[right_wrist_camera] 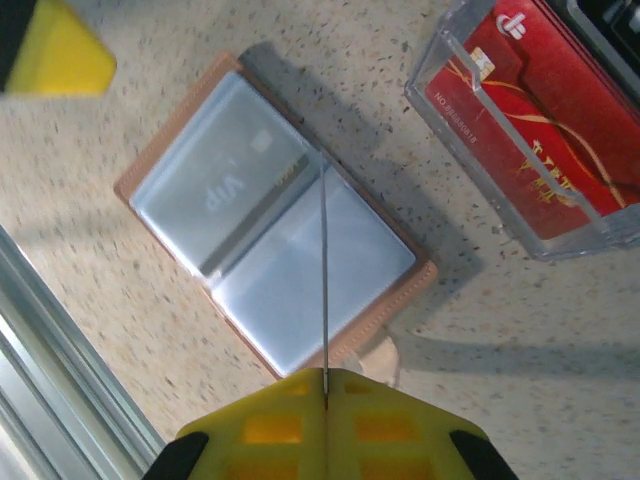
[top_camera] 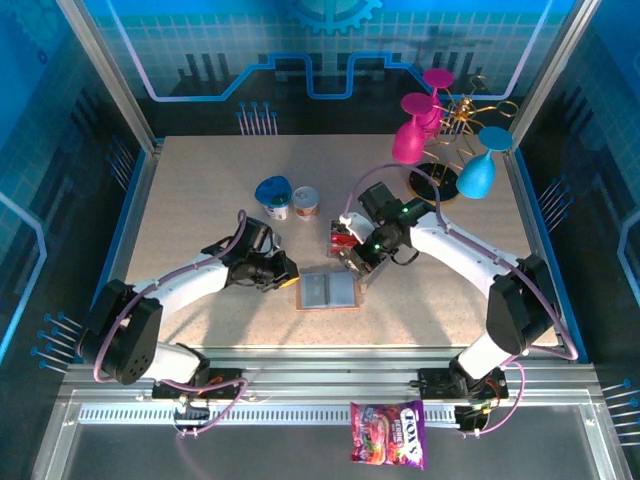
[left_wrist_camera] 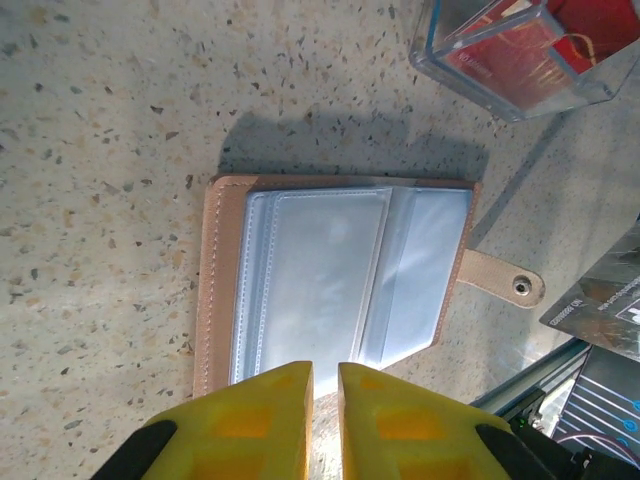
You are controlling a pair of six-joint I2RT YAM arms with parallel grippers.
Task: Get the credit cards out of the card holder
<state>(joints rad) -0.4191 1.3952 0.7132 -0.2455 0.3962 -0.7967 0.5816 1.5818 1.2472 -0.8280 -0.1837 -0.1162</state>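
We start with the speckled beige counter (top_camera: 190, 200). Near its middle the brown leather card holder (top_camera: 328, 290) lies open and flat, its pale grey-blue sleeves facing up.

In the top view the left gripper (left_wrist_camera: 325, 395) sits at the holder's 9 o'clock edge. Its yellow fingers are drawn almost together with only a slit between them, and we see nothing held there. The right gripper (right_wrist_camera: 326, 385) hangs over the holder's 2 o'clock side.

At the holder's 12 o'clock, just beside it, stands a small clear plastic box (top_camera: 340, 240) with a red credit card (right_wrist_camera: 540, 110) inside.

The right gripper is clamped on a thin dark credit card (left_wrist_camera: 600, 305) with white print, which its own wrist camera shows edge-on above the sleeves. We cannot tell whether the card's far edge is free of them. A pale card marked VIP (right_wrist_camera: 215, 190) lies inside one sleeve.

We judge the step in hand to be lifting a drawn card away from the holder. The next move calls for carrying it toward the box at 12 o'clock and letting go there. After that comes the VIP card, probably with the left gripper pinning the holder down.
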